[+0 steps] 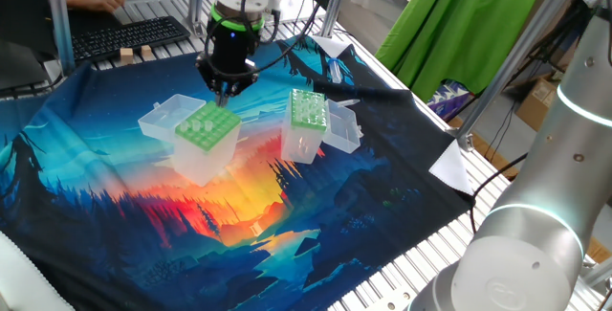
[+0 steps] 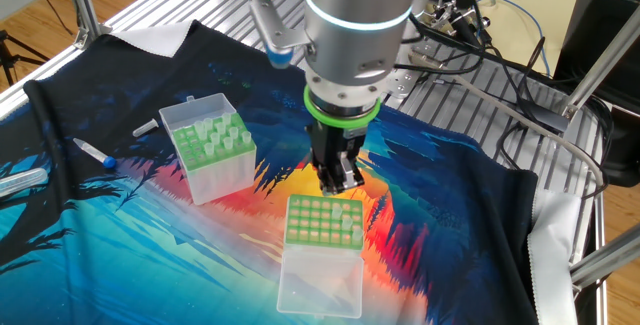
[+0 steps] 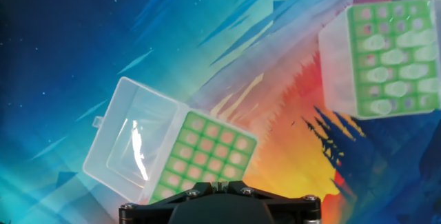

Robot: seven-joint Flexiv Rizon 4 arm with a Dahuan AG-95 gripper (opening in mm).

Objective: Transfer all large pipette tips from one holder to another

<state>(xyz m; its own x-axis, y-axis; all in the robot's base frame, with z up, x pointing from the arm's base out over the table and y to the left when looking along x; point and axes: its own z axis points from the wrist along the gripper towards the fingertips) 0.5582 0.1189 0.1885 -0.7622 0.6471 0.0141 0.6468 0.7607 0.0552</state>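
My gripper (image 1: 227,94) (image 2: 341,187) (image 3: 219,182) hangs shut just above one holder (image 1: 206,127) (image 2: 322,222) (image 3: 207,154), the light-green box with wide holes and its clear lid folded open. Only a thin pale sliver shows between the fingers, and I cannot tell whether it is a tip. Most of this holder's holes look empty. The other, narrower box (image 1: 308,108) (image 2: 210,143) (image 3: 389,52) stands apart on the cloth with its lid open. Several large pipette tips (image 2: 222,137) (image 3: 386,62) stand in it.
A printed cloth (image 1: 143,206) covers the table. A blue-capped pen (image 2: 95,153) and a clear tube (image 2: 20,180) lie beyond the narrower box. A keyboard (image 1: 134,33) sits at the far edge. The lower part of my own arm (image 1: 535,234) and frame posts (image 2: 85,5) stand nearby.
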